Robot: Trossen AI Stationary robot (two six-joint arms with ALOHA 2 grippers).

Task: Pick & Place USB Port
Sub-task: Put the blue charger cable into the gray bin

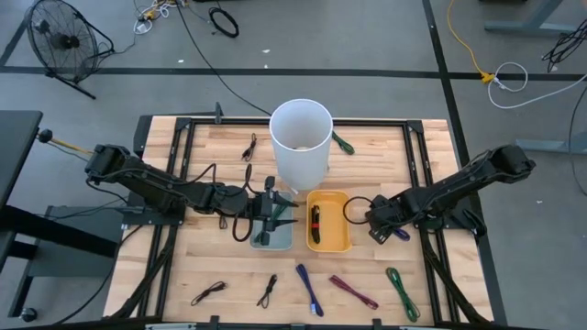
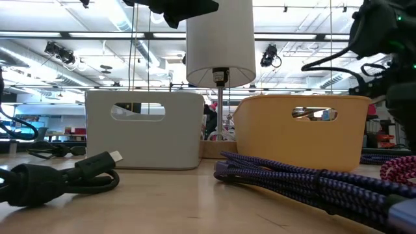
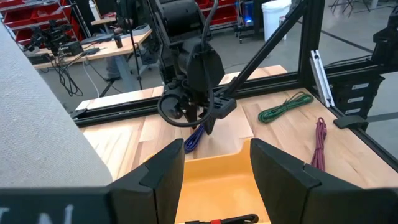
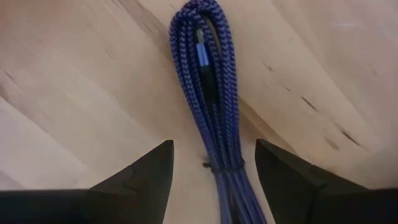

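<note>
- Table [image 1: 202,284] of pale wood planks carries one tall white cylinder [image 1: 300,137], two small bins and several bundled cables.
- Two dark arms reach in, one from each side.
- Bins, two in all, sit side by side in front of the cylinder: a grey bin [image 1: 272,229] and a yellow bin [image 1: 328,221] holding one black-and-red cable [image 1: 315,220].
- Loose cables on the table, counted in the high view: four black ones, two green ones, one dark red cable [image 1: 353,291], and two blue ones.
- Left gripper [image 1: 280,214] hovers over the grey bin; its jaws are part open and hold nothing.
- Right gripper [image 1: 383,229] sits low just beside the yellow bin's right edge, over a blue braided USB cable [image 4: 214,93] that lies folded on the wood; its jaws are apart, straddling the bundle without closing on it.
- No readable brand or label shows on the bins or cables.
</note>
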